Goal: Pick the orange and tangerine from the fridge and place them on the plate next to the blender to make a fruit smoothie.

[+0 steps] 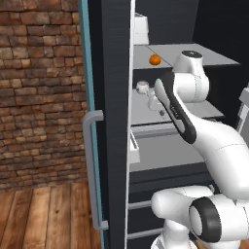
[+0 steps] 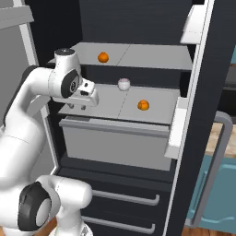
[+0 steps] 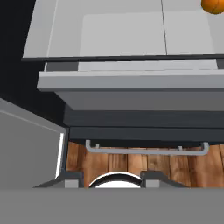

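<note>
Nearest, the white arm reaches into the open fridge (image 2: 138, 27), its tool (image 2: 77, 108) hanging at the left front edge of the lower shelf (image 2: 152, 99), jaws open and empty. Below it sit one pale grey drawer (image 2: 115, 143) and two dark drawers with bar handles. Farther in, two orange fruits are visible: one (image 2: 143, 105) on the lower shelf towards the right, one (image 2: 103, 57) on the upper shelf (image 2: 156, 55). One whitish ball (image 2: 123, 84) rests at the back of the lower shelf.
</note>
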